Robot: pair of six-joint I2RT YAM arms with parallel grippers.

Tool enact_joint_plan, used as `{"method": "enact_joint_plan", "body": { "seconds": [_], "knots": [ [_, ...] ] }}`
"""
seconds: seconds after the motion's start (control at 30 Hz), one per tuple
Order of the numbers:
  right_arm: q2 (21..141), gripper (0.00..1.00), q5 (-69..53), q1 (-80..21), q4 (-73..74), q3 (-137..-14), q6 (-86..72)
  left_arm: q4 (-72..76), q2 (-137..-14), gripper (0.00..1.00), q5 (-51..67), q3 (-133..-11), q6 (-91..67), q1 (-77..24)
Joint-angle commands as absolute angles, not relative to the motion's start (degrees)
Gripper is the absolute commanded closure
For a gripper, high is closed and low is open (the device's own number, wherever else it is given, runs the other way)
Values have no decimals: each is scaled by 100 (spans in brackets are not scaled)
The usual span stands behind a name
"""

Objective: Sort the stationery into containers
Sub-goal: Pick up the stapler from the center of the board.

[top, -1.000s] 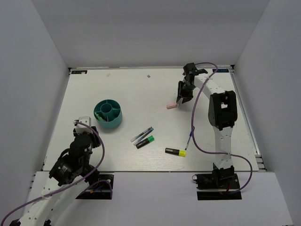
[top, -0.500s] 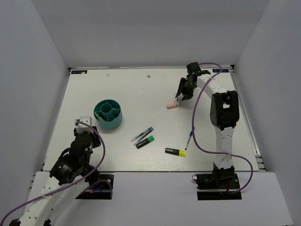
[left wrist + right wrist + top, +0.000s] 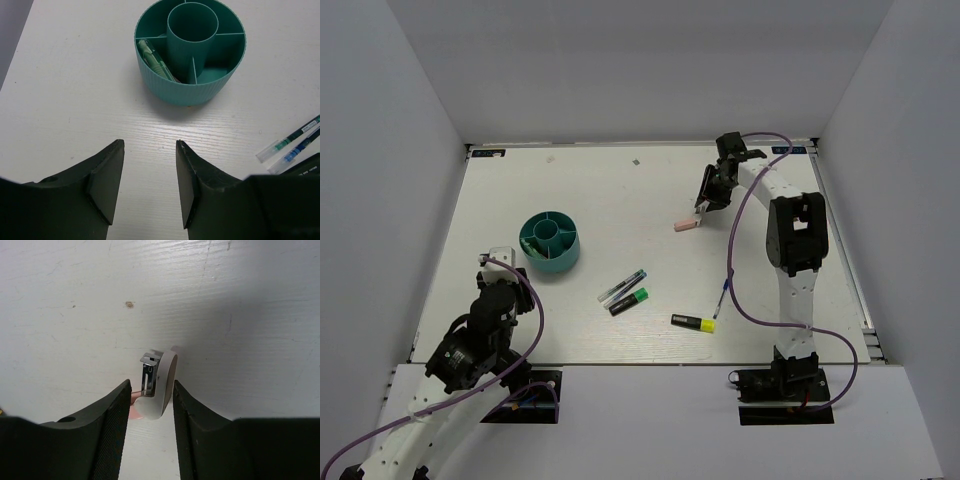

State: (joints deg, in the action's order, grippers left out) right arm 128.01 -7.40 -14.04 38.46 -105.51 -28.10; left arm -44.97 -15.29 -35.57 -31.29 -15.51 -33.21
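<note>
The round teal organiser stands left of centre; in the left wrist view a mint-green piece lies in one compartment. My left gripper is open and empty, well above the table in front of the organiser. My right gripper at the far right is part open around the small pink-white piece, whose pink end rests near the table. A teal-black pen, a slim blue pen, a green-black highlighter and a yellow-black highlighter lie at mid-table.
White walls enclose the table on three sides. The right arm's purple cable hangs close to the yellow-black highlighter. A small dark mark sits near the back edge.
My right gripper has shifted slightly back and right, with the pink-white piece between its fingers. The left arm has not moved.
</note>
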Motion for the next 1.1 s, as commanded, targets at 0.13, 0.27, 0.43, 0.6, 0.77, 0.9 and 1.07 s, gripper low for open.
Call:
{"method": "enact_joint_plan", "body": {
  "seconds": [0.13,0.27,0.43,0.6,0.77,0.9,1.07],
  "knots": [
    [13043,58,-528,-1424,3761,-10538,-2812,-4438,-1591,44,-3568,-3076,-1529,-3296],
    [13140,58,-536,-1415,3753,-10573,-2812,-4438,-1573,44,-3586,-3076,-1521,-3296],
    [13201,70,-606,-1398,3753,-10529,-2778,-4439,-1572,44,-3603,-3085,-1521,-3287],
    [13009,95,-773,-1406,3727,-10477,-2698,-4447,-1573,44,-3595,-3085,-1529,-3296],
    [12753,100,-1037,-1432,3805,-10511,-2523,-4439,-1547,44,-3604,-3085,-1529,-3296],
    [12472,100,-1623,-1503,3893,-10870,-1857,-4421,-1494,44,-3612,-3085,-1538,-3296],
    [12121,100,-2082,-1871,4183,-11486,-547,-4421,-1424,44,-3753,-3067,-1564,-3287]
  ]
}}
